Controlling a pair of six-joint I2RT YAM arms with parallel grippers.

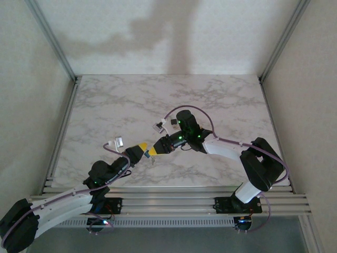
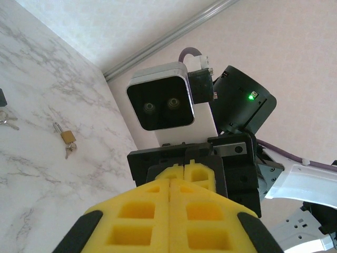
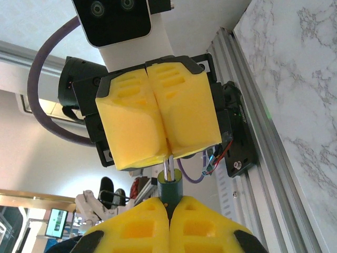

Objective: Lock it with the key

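Observation:
My two grippers meet tip to tip above the near middle of the marble table [image 1: 221, 100]. My right gripper [image 3: 169, 203] is shut on a small dark green lock body [image 3: 170, 185]. Two thin silver bars [image 3: 167, 166], which look like its shackle, run from it into the closed yellow pads of my left gripper [image 3: 158, 121]. From above, the left gripper [image 1: 143, 147] and right gripper [image 1: 154, 151] touch noses. In the left wrist view the left gripper [image 2: 171, 182] is pressed shut against the right gripper [image 2: 189, 164]. A small brass padlock [image 2: 67, 137] with a key hanging from it lies on the table.
More keys [image 2: 5, 120] lie at the left edge of the left wrist view. A small object [image 1: 152, 159] sits on the table just under the gripper tips. Aluminium rails [image 1: 174, 199] run along the near edge, and frame posts [image 1: 52, 39] stand at the back corners.

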